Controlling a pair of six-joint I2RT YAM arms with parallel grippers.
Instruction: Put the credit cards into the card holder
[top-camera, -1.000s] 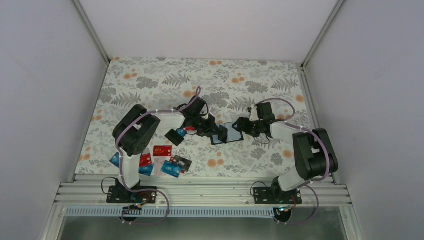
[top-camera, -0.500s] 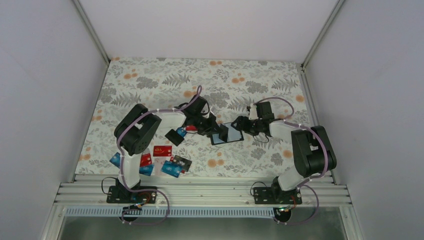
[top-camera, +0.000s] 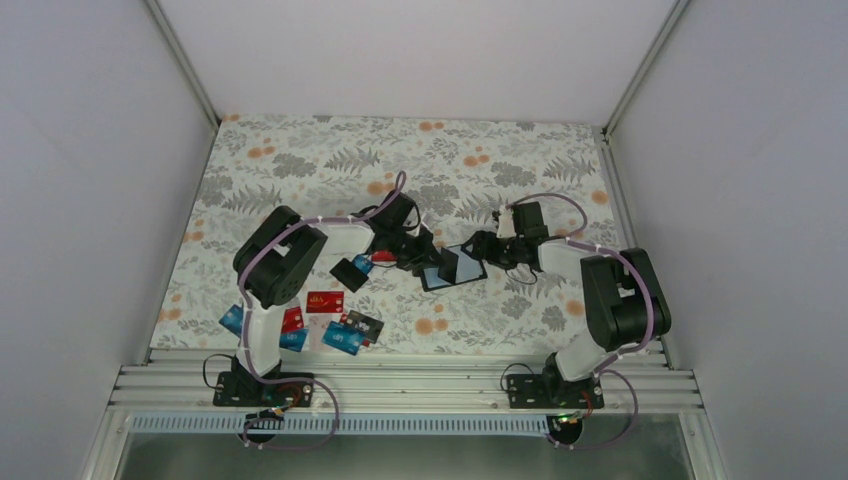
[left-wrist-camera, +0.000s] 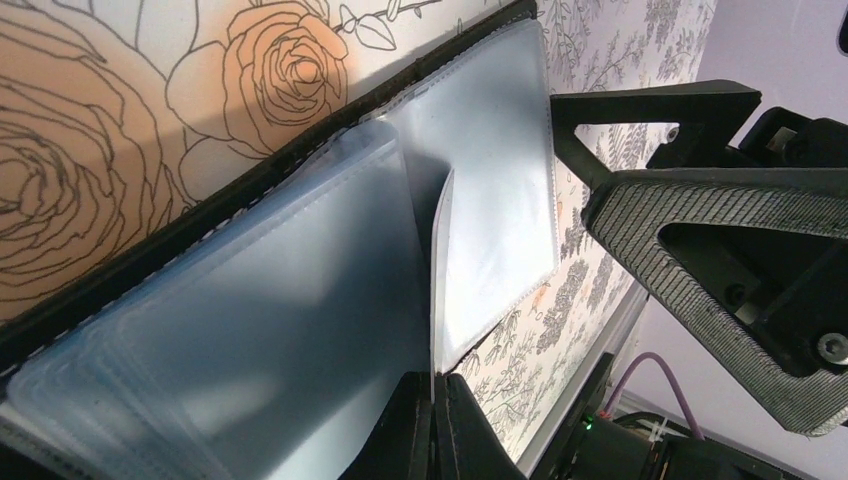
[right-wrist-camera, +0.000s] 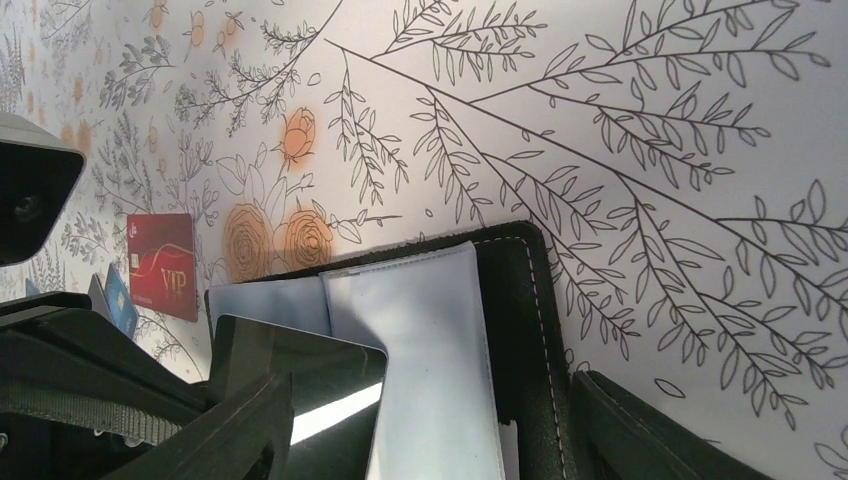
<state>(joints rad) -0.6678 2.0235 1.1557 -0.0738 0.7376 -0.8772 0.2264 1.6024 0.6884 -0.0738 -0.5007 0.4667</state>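
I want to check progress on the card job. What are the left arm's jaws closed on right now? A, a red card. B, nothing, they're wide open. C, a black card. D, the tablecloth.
C: in the left wrist view the left gripper has its jaws shut on the edge of a black card, which stands up over the open card holder.

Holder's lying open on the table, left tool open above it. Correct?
Not quite. The left tool is shut, pinching a black card; the left wrist view shows it. The holder does lie open on the table.
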